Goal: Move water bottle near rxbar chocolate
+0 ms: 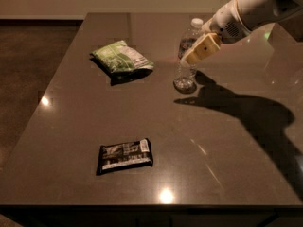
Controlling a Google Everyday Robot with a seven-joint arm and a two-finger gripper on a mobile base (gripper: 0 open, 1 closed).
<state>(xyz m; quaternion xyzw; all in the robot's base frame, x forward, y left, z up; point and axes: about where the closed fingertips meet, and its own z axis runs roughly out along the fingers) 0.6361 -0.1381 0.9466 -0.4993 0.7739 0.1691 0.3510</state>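
Note:
The water bottle [184, 74], clear with a white cap and a label band, stands upright at the far middle of the dark table [227, 145]. My gripper [193, 56] reaches in from the upper right on a white arm. Its tan tip lies across the front of the bottle's upper half and hides part of the label. The rxbar chocolate [125, 156], a flat black wrapper with white print, lies near the front left of the table, well apart from the bottle.
A green-and-white snack bag [122, 56] lies at the far left of the table, left of the bottle. The arm's shadow [255, 112] falls over the right side. The table's left edge drops to dark floor [28, 70].

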